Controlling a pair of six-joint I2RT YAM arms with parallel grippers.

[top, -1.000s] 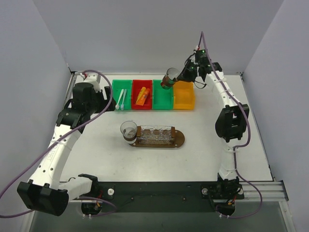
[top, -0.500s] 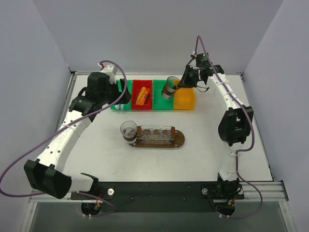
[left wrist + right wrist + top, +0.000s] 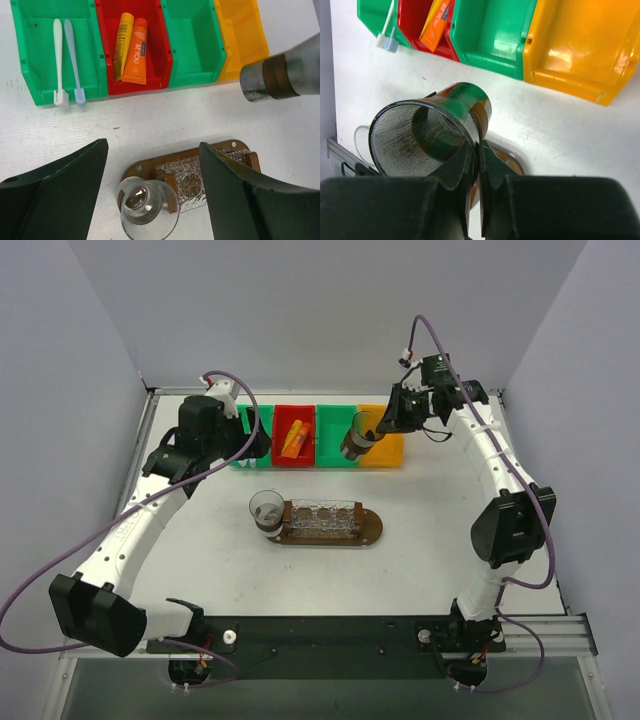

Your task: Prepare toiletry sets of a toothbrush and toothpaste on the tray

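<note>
A white toothbrush and a pale blue one lie in the left green bin [image 3: 30,50]. An orange toothpaste [image 3: 135,51] and a yellow one [image 3: 121,45] lie in the red bin [image 3: 281,460]. The dark-brown tray [image 3: 372,530] sits mid-table, with a clear glass [image 3: 266,508] standing on its left end. My left gripper [image 3: 152,146] hangs open and empty above the table, between the bins and the tray [image 3: 142,167]. My right gripper [image 3: 479,145] is shut on the rim of a second glass cup [image 3: 427,127], held tilted in the air near the bins' front edge [image 3: 360,433].
Four bins stand in a row at the back: green, red, a second green [image 3: 335,430] and yellow [image 3: 388,452]; the last two hold nothing. A textured clear insert [image 3: 322,519] with round recesses lies on the tray. Grey walls close in the table on both sides.
My left arm swung from the table's left side to above the left green bin. My right arm carried the glass cup rightward and nearer, from the green bin toward the yellow one.
</note>
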